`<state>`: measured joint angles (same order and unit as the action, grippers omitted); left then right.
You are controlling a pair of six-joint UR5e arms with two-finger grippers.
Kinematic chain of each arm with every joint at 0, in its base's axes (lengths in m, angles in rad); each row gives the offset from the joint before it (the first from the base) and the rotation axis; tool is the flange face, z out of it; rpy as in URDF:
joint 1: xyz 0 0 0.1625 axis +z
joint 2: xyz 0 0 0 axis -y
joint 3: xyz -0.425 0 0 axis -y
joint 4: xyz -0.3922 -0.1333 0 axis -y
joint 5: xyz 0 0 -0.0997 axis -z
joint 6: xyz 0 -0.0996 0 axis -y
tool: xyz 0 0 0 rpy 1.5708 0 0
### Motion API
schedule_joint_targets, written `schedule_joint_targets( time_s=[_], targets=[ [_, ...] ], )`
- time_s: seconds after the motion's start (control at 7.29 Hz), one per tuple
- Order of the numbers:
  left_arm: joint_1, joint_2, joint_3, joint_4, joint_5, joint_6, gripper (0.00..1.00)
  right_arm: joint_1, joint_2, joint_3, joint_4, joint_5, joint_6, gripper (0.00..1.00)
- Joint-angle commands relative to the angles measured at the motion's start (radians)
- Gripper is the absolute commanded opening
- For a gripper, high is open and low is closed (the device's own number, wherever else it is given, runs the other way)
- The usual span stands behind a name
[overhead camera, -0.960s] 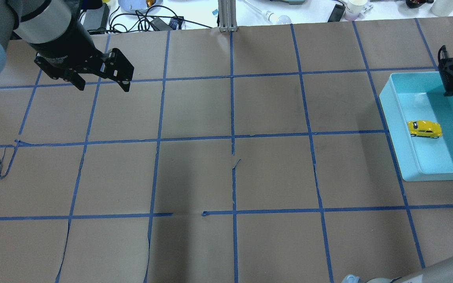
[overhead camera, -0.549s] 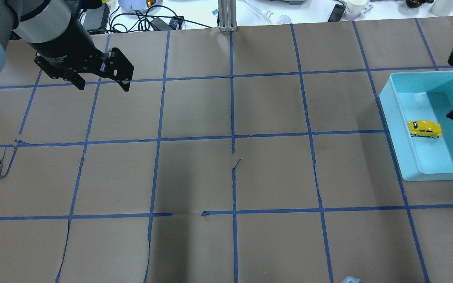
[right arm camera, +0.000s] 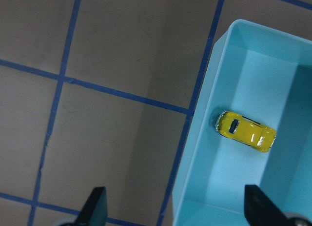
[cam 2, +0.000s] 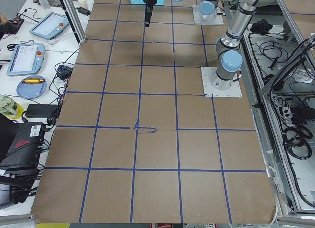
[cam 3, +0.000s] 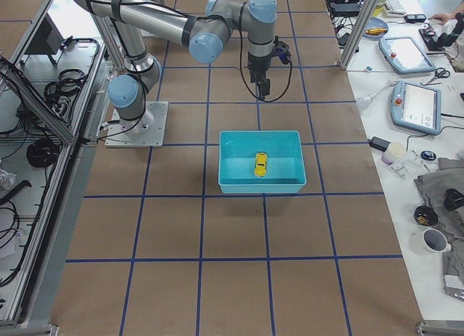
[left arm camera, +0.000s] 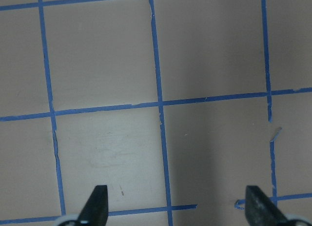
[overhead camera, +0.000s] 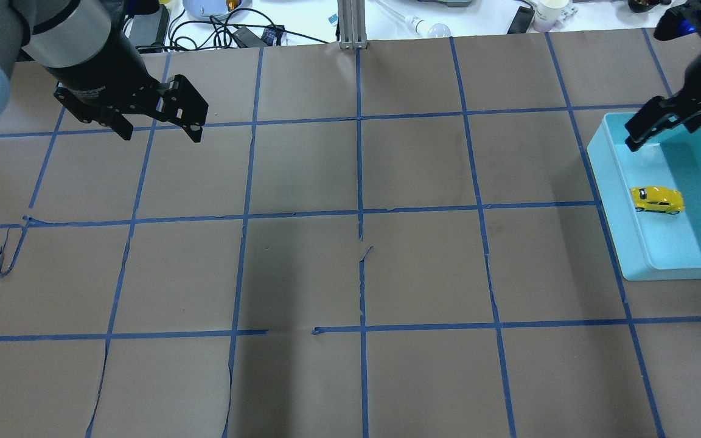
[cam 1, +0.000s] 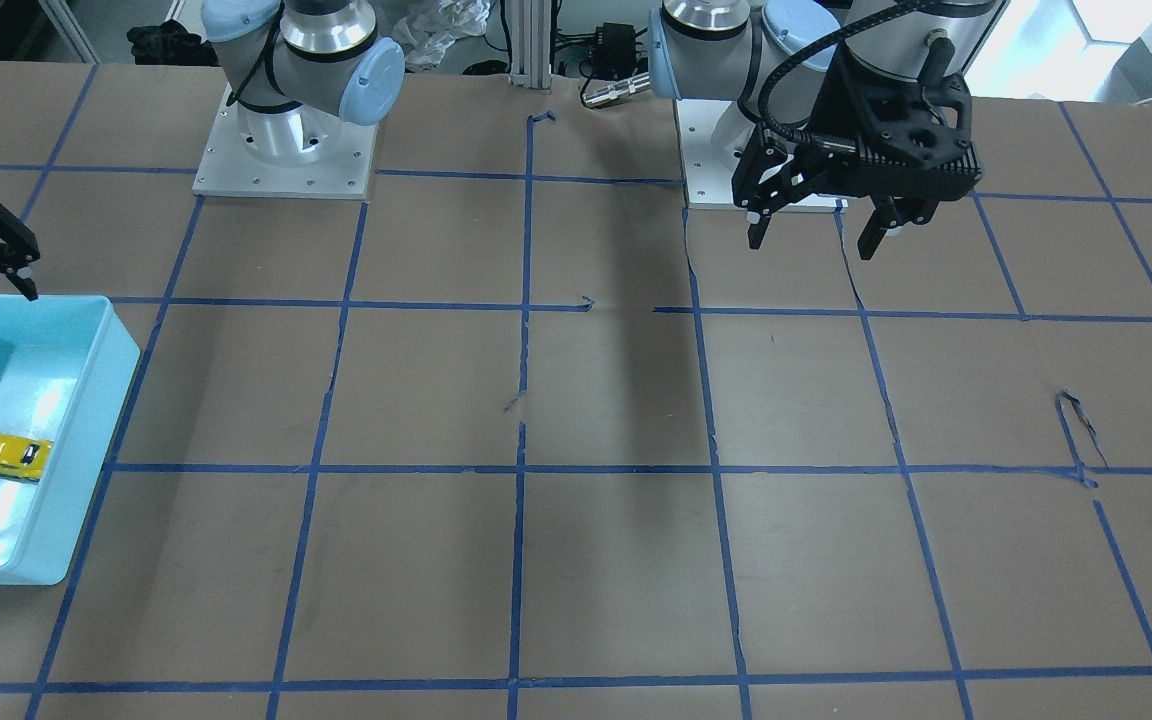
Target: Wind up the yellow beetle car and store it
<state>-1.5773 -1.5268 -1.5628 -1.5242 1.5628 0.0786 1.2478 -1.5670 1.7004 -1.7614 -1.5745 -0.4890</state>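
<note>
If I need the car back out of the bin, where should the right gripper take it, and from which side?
Probably across its two long flanks, at the doors, coming straight down. The car sits upright on the bin floor with one end near a wall, so the flanks look free and the ends cramped. The right gripper is open.

One fixed camera looks forward and down over the robot's shoulders at the taped surface (overhead camera: 423, 267); another faces it from across, steeply downward. Two sit high at either end, looking along the surface. Both wrist cameras point downward, close. The right one shares the blue bin (right arm camera: 197, 153) and yellow car (right arm camera: 246, 133) with the overhead, front and right-end views.
</note>
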Motion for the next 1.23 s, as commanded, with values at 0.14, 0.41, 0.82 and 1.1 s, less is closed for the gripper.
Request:
schedule_joint_targets(
  time_s=[0.14, 0.41, 0.82, 1.1],
  targets=[
    [-0.003, 0.005, -0.014, 0.001, 0.0, 0.0, 1.0, 0.223, -0.005, -0.013, 0.087, 0.011, 0.591, 1.0],
    [-0.001, 0.005, -0.014, 0.01, 0.0, 0.001, 1.0, 0.294, -0.004, -0.028, 0.112, 0.024, 0.66, 1.0],
    [-0.004, 0.008, -0.016, 0.01, -0.001, 0.0, 1.0, 0.297, -0.008, -0.031, 0.126, 0.036, 0.664, 1.0],
    [-0.004, 0.005, -0.016, 0.012, 0.0, 0.001, 1.0, 0.295, -0.024, -0.027, 0.14, 0.074, 0.662, 1.0]
  ],
)
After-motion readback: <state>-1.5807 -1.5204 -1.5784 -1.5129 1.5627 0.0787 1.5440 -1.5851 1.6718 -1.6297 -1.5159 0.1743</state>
